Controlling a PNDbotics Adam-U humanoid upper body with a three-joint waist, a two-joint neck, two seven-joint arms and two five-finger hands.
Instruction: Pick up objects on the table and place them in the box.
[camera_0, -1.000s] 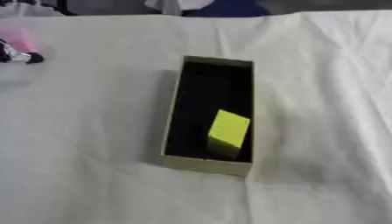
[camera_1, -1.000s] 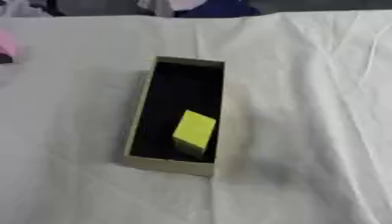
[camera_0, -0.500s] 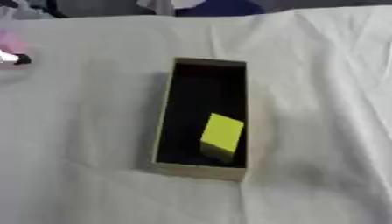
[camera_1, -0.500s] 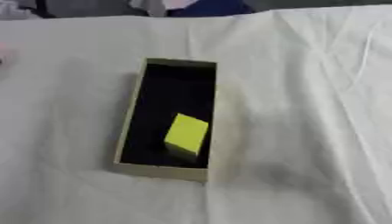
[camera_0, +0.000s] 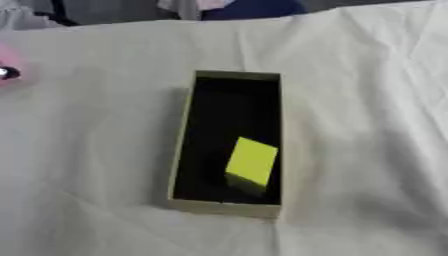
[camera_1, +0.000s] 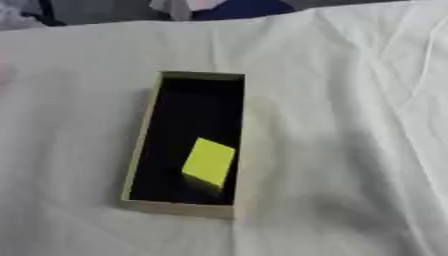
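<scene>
An open, long cardboard box (camera_0: 181, 150) with a black inside lies on the white cloth in the middle of the view. A yellow-green block (camera_0: 252, 162) rests tilted inside it, towards the near end and against the right wall. At the far left edge lies a pink thing (camera_0: 7, 65) with a small dark part on it, mostly cut off by the frame. Neither of my hands shows in either eye view.
The table is covered by a wrinkled white cloth (camera_1: 350, 125) with folds on the right side. Dark and blue shapes (camera_0: 249, 9) lie beyond the far edge of the table.
The whole picture has shifted, so the camera has moved. The box, the block and the pink thing keep their places relative to each other.
</scene>
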